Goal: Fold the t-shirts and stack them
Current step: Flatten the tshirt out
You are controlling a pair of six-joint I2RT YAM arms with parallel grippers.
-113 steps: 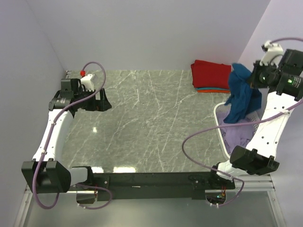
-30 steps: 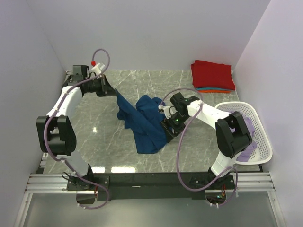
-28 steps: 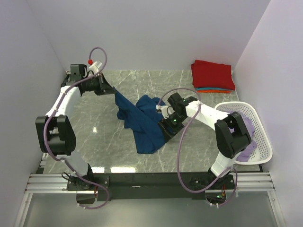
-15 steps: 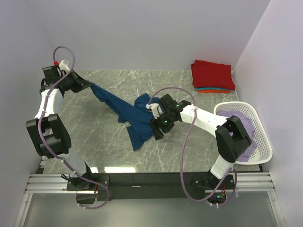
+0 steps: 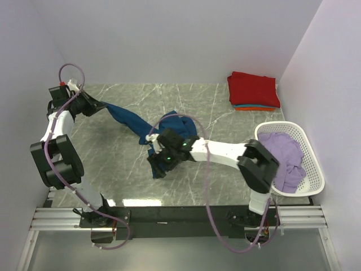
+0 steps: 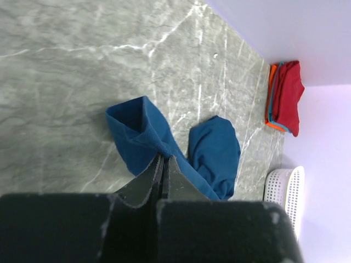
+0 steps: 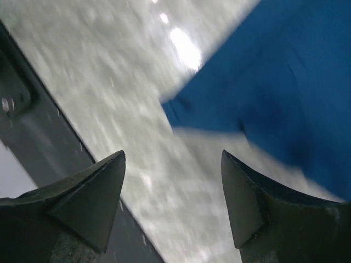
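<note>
— Where is the blue t-shirt (image 5: 128, 118)?

— It lies unfolded on the grey surface (image 5: 197, 101). It is drawn out in a long crumpled band from the far left corner toward the middle, with one rounded lump at the middle.

— Which pincer has it?

— The left pincer (image 6: 163, 164) has its fingers pressed together on one edge of the cloth, at the far left end of the band. The right pincer (image 7: 173, 159) is spread, with nothing between its fingers. It hangs low over the surface, just beside the near end of the shirt.

— And what is around it?

— In the far right corner there is a pile of folded shirts (image 5: 253, 90), with a red one on top. Near it, on the right side, stands a white basket (image 5: 313, 148) with a purple garment (image 5: 282, 155) inside, well apart from the blue shirt.
</note>
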